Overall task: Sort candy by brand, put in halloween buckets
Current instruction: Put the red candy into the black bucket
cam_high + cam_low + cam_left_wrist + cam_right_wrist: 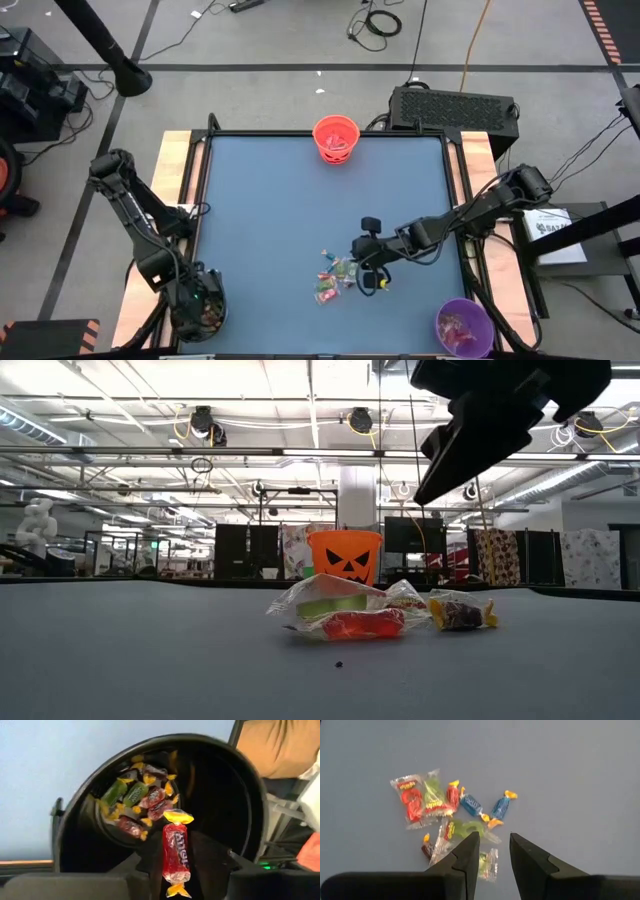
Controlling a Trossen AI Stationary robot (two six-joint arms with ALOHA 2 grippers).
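Red candy (pixel 175 852): long axis along the left claw (pixel 176 879), yellow twist-end toward the black bucket (pixel 225 795) at the worktop's (pixel 280 200) near left corner. Whether pinched or loose is unclear. Loose sweets (pixel 445 815): mid-worktop, beneath right claw (pixel 493 851), narrowly spread, empty. Orange bucket (pixel 336 139) far edge; purple bucket (pixel 464 328) partly cropped.

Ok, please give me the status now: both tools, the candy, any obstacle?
Left tool over black bucket, red candy between its fingers. Right tool open, empty, above candy pile. No obstacle seen.
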